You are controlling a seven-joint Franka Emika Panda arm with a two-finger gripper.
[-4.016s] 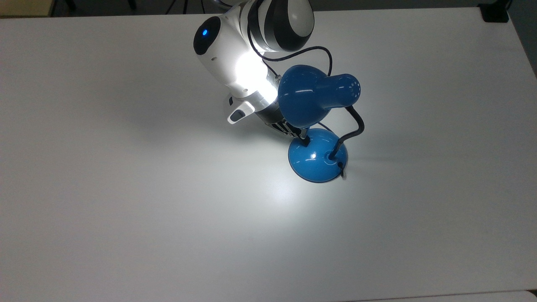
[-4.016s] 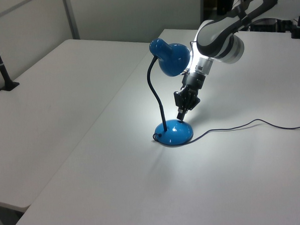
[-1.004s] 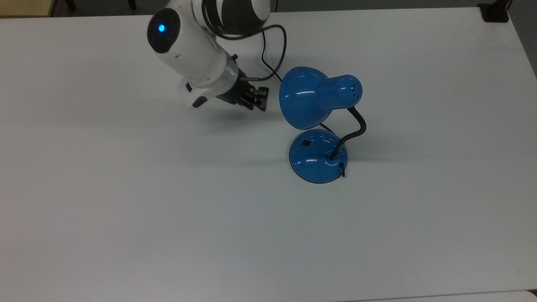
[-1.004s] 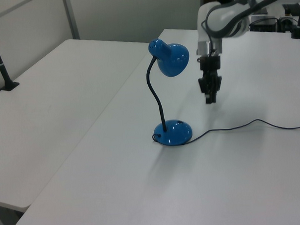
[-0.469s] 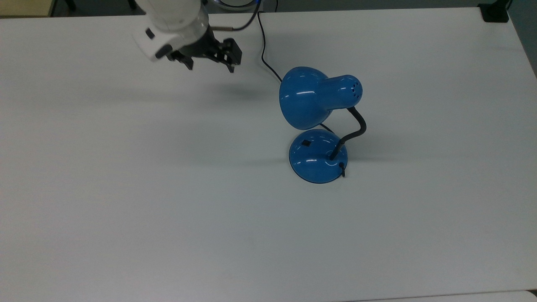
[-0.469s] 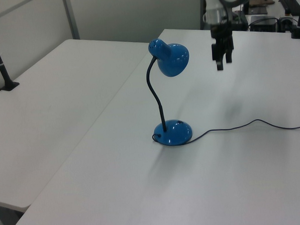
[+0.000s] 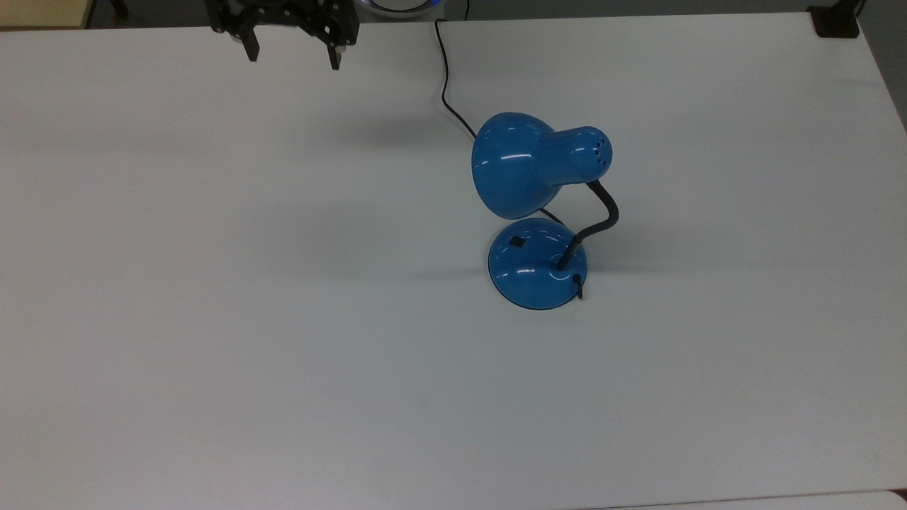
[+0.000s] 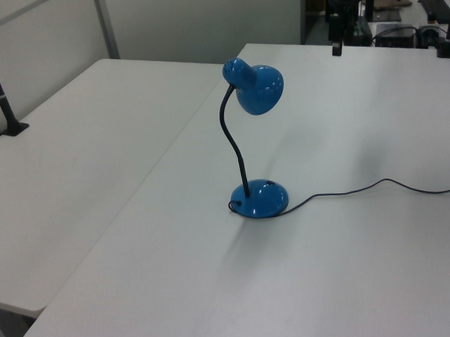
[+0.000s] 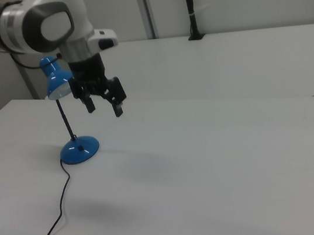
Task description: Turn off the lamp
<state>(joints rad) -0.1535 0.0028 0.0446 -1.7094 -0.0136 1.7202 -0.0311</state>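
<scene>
Lamp [image 7: 538, 205], unlit, right of centre in the top view; glossy rigid shell on a bendy neck, likely light, best pressed at base switch [image 7: 517, 241]. Gripper [image 7: 292, 49], upper left, jaws apart, empty

There is 1 lamp [image 7: 538, 212], made up of 1 blue shade [image 7: 528, 164], 1 black bendy neck [image 7: 599, 219], 1 round blue base [image 7: 535, 265] carrying 1 small black switch [image 7: 517, 241], and 1 black cord [image 8: 375, 186] trailing away over the tabletop. There is 1 robot arm [image 9: 42, 22] ending in 1 gripper [image 9: 103, 105] with 2 black fingers [image 9: 118, 107] (spread apart, holding nothing). There are 2 white tables [image 8: 74, 130], set side by side, and 1 dark upright post [image 9: 189, 6] stands at the far table's edge.
</scene>
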